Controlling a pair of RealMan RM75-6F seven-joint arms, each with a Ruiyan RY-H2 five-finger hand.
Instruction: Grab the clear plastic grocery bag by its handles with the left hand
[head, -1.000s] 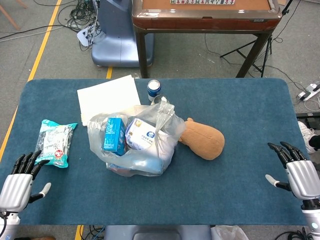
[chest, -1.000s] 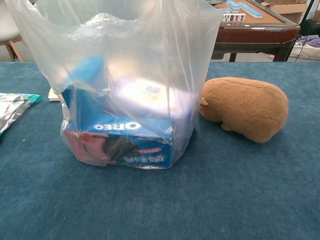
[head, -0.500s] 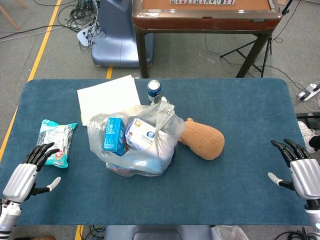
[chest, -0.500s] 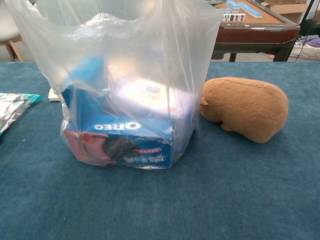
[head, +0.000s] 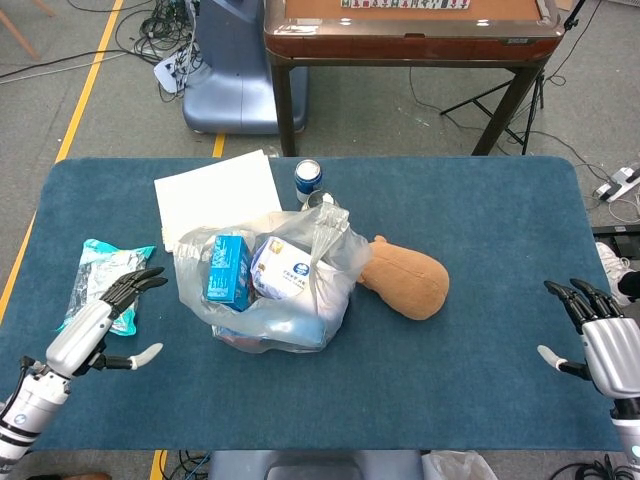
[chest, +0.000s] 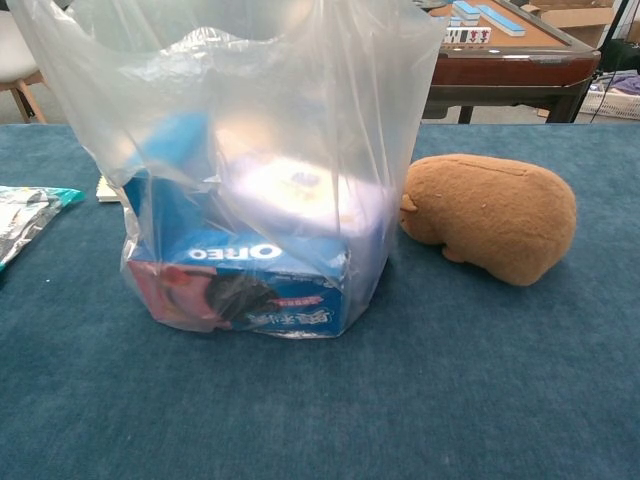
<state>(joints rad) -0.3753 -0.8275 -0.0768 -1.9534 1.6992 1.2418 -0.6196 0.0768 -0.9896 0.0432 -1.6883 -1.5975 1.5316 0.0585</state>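
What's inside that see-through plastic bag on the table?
Through the clear plastic bag you can see a blue Oreo box at the bottom, another blue box and a white round package. Anything beneath or behind these is covered and cannot be made out.

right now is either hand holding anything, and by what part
Nothing is held. The left hand is open over the table, short of the clear plastic bag, whose handles are untouched. The right hand is open too.

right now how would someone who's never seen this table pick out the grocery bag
Look at the middle of the blue table. The bag stands there, just left of the brown plush toy and in front of the can. It is the only clear thing, with snack boxes showing through.
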